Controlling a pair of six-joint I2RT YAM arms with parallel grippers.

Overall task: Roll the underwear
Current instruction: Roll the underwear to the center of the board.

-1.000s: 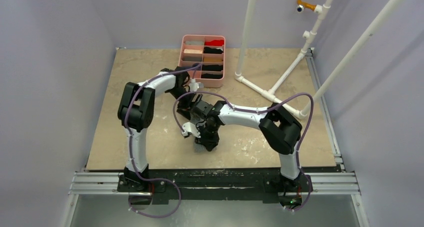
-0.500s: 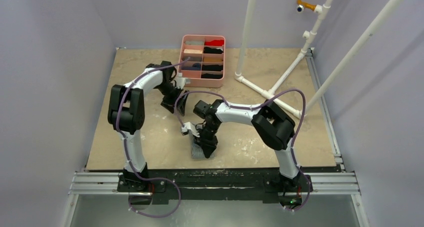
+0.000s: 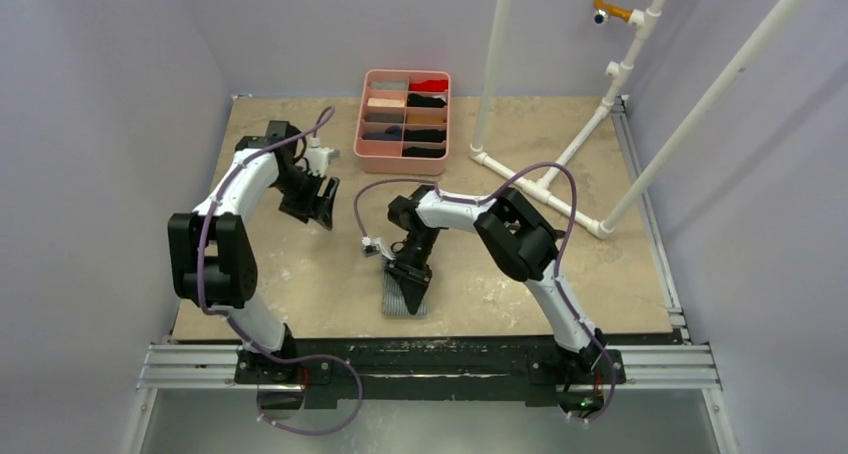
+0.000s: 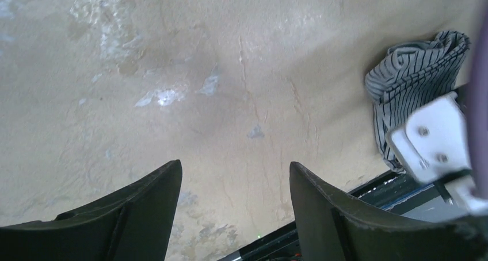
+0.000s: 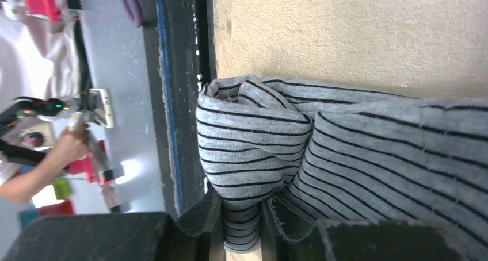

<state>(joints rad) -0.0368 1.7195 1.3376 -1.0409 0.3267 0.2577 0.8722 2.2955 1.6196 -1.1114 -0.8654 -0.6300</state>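
Note:
The grey underwear (image 3: 403, 300) with fine black stripes lies partly rolled near the table's front edge. My right gripper (image 3: 409, 282) stands over its near end. In the right wrist view the right gripper (image 5: 241, 218) is shut on a bunched fold of the striped underwear (image 5: 345, 152), with the cloth pinched between both fingers. My left gripper (image 3: 322, 206) hangs open over bare table at the left, well apart from the cloth. The left wrist view shows the left gripper (image 4: 233, 177) with nothing between its fingers and the underwear (image 4: 411, 71) at the far right.
A pink divided tray (image 3: 408, 72) with several rolled cloths stands at the back centre. A white pipe frame (image 3: 540, 188) rises at the back right. The black rail (image 3: 430, 352) along the table's front edge runs just in front of the underwear.
My left arm has swung left and back, away from the underwear. The right gripper has stayed shut on the cloth and shifted slightly with it.

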